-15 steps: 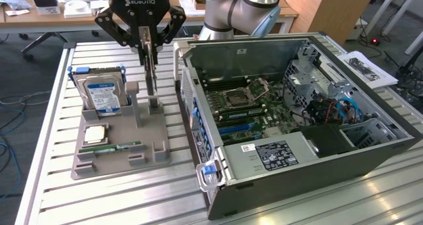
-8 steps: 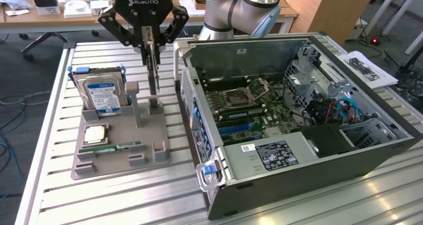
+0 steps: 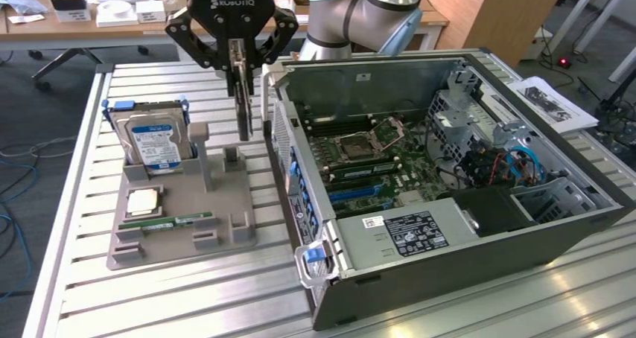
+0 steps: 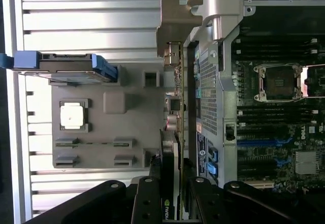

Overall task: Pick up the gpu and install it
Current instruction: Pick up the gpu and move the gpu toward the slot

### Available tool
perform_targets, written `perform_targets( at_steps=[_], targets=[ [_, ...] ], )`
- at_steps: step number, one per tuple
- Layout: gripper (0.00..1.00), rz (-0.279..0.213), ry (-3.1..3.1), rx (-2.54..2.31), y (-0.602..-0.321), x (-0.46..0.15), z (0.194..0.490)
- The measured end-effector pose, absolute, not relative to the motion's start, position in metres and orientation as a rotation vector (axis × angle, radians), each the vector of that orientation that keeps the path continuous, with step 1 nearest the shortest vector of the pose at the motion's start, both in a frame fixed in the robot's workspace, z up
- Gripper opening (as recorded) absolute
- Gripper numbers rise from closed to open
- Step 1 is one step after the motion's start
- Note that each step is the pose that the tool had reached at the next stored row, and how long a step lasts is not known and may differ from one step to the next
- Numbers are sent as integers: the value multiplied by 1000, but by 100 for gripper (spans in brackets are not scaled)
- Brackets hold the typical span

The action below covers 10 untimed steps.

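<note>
Exterior view, claw: the claw (image 3: 238, 64) was seen clenched on the upper end of the gpu (image 3: 243, 111), which was hung upright and edge-on straight beneath it.
Exterior view, surroundings: below the claw, the grey holder (image 3: 214, 211) was set on the table (image 3: 199, 301). The open computer case (image 3: 398, 278) was stood just beside it, toward the exterior view's right.
Exterior view, holder: a hard drive (image 3: 154, 141), a processor chip (image 3: 144, 200) and a memory stick (image 3: 169, 221) were kept in it.
Progress: the pick-up was judged done. The install was not, as no card was seated on the motherboard (image 3: 373, 155).
Wrist view, grip: both card faces were pinched by the fingers (image 4: 147, 198), and a metal bracket (image 4: 177, 21) was shown at the end farthest from the claw (image 4: 171, 206).
Wrist view, added: the gpu (image 4: 173, 132) was lined up outside the case wall (image 4: 210, 82), over the holder's edge (image 4: 117, 132).
Exterior view, added: the card's height above the holder was shown.
</note>
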<state>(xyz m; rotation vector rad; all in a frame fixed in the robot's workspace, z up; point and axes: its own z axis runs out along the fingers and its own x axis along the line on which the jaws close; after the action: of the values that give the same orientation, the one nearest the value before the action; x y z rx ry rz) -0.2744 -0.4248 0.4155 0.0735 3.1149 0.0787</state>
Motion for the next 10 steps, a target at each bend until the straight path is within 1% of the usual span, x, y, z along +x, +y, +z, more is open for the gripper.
perform_targets(
  at_steps=[10],
  targets=[
    [27, 84, 3115, 73, -425, -245, 416]
  ],
)
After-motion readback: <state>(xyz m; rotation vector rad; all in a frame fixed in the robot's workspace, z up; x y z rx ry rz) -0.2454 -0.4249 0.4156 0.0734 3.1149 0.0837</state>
